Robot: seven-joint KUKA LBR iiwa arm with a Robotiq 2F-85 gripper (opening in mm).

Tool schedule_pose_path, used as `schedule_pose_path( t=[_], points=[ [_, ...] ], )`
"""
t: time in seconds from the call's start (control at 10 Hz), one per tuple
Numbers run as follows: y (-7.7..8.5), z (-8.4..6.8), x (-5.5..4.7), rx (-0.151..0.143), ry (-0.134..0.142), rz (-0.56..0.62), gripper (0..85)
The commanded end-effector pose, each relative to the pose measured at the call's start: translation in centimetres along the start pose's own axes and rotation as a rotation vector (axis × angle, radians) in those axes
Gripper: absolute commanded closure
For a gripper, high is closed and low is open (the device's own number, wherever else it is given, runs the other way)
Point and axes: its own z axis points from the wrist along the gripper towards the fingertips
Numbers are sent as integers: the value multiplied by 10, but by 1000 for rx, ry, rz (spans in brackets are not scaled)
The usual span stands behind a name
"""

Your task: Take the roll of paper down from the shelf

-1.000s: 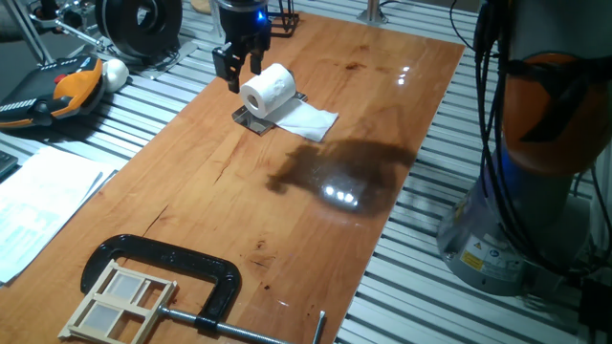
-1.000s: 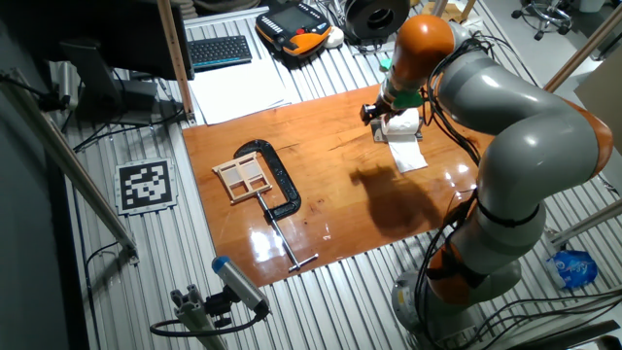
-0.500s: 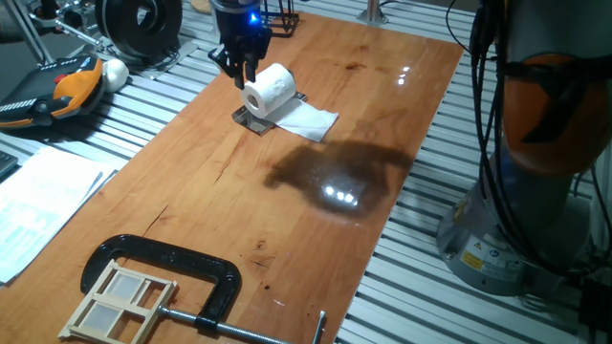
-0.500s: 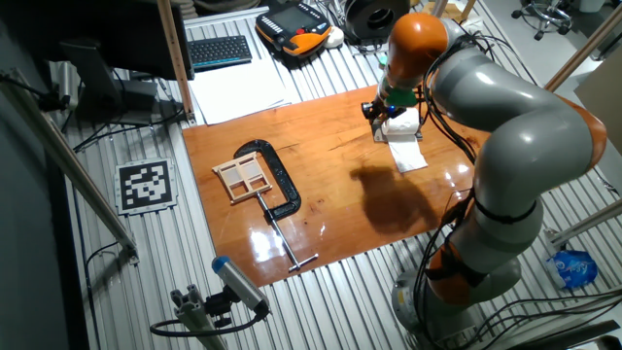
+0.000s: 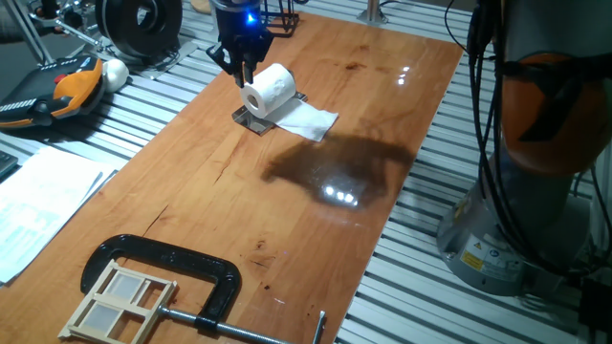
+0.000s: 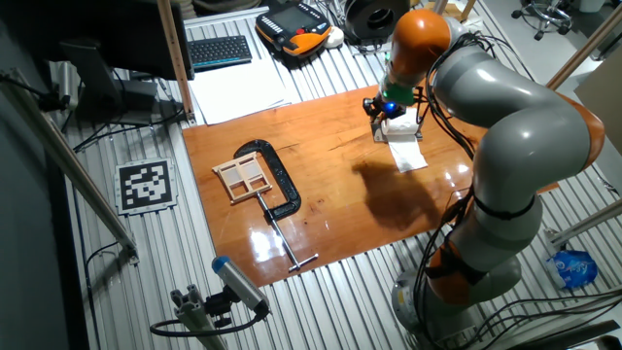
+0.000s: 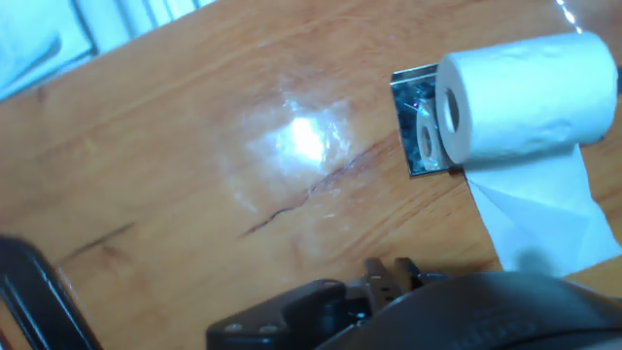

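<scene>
Bright overhead light; glare spots on the table (image 5: 191, 191) near my arm's dark shadow. My hand view's soft, blurry at edges, w/ glare patch.

The small white roll of soft paper (image 5: 269, 90) looked matt and faintly dimpled, its loose sheet (image 7: 539, 209) creased. Under it, the small dark plate with shiny grey metal edges (image 7: 416, 122) mirrored the roll. The varnished brown wooden tabletop (image 5: 316, 182) was glossy, with bright glare spots and fine scratches. The big black C-clamp (image 5: 182, 272) looked like smooth painted metal.
</scene>
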Motion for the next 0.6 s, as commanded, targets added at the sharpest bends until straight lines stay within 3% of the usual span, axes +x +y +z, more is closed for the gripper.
schedule_pose_path(
  t=[0.0,0.1,0.3,0.5],
  points=[
    [0,0,-1,28,-23,498,510],
    [0,1,-1,31,-28,501,510],
    [0,0,0,33,10,516,510],
    [0,0,-2,41,0,529,510]
  ],
)
